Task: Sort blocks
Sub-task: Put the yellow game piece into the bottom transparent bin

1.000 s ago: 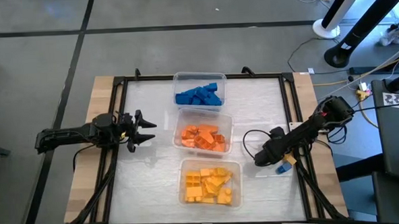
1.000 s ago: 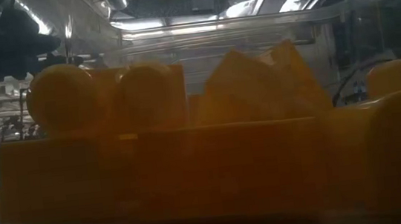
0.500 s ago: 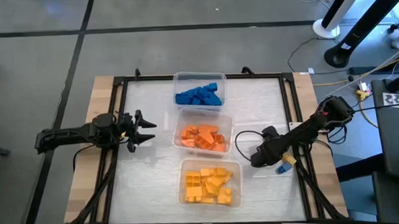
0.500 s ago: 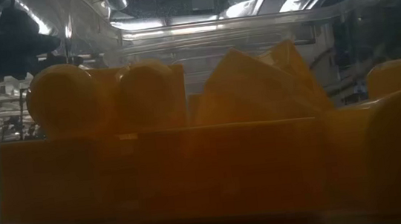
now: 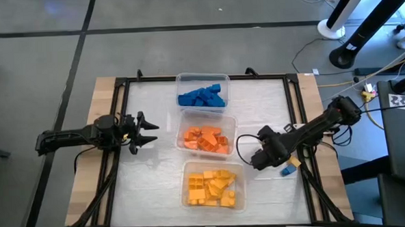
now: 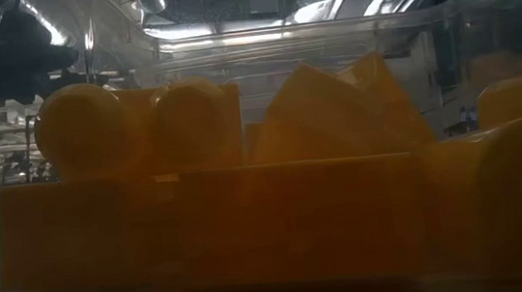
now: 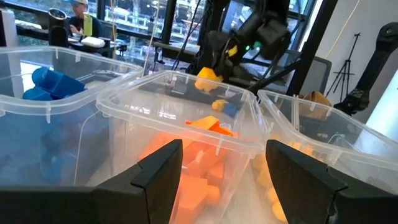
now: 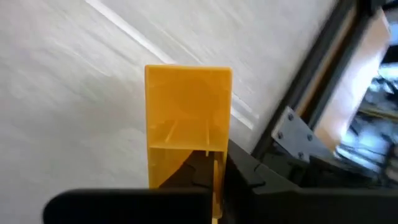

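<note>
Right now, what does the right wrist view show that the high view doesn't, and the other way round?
Only the right wrist view: the right hand is shut on a yellow block, hollow side toward the camera, above the white table surface.

Only the high view: the three tubs in a row, blue, orange and yellow; a loose blue block beside the right hand; the left hand waiting open at the left.

Both: the right hand, the table surface and its black frame.
</note>
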Robot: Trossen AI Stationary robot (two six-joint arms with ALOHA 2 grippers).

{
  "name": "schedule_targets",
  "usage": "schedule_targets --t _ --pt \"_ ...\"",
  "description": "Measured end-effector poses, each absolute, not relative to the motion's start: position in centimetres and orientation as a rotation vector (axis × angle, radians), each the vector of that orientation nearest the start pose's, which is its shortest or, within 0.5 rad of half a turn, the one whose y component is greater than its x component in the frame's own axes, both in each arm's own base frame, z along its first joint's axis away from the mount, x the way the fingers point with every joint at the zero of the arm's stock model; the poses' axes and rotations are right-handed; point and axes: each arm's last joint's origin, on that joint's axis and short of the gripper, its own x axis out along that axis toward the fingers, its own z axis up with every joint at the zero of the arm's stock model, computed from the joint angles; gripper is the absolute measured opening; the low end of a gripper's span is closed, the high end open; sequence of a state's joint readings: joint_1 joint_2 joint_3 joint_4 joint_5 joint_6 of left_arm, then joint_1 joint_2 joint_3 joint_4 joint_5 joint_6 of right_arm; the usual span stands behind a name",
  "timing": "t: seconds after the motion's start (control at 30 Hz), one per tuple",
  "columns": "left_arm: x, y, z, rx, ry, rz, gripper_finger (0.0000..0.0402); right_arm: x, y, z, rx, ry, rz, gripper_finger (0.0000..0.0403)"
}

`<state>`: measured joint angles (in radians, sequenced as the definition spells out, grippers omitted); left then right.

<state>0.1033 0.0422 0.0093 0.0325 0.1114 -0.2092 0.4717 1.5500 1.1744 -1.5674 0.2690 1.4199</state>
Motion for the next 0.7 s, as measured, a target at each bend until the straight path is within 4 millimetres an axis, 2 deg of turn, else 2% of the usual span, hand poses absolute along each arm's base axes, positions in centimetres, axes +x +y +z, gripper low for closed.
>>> schedule_targets --t 0.27,0.37,0.5,0.7 --pt "9.9 0.7 16.6 -0.210 0.003 -0.007 0.0221 22.1 10.3 27.9 0.376 1.339 -0.928 0.0018" --pt "9.9 0.7 16.6 -0.210 0.003 -0.007 0.0221 23.2 10.8 29.2 0.421 1.251 -0.835 0.0022" --pt "9.9 0.7 16.6 -0.210 0.003 -0.007 0.0221 25.3 11.8 31.0 0.445 1.105 -0.606 0.0017" --pt "9.9 0.7 16.6 -0.209 0.003 -0.007 0.0221 28.8 13.9 33.1 0.423 0.883 -0.115 0.0022"
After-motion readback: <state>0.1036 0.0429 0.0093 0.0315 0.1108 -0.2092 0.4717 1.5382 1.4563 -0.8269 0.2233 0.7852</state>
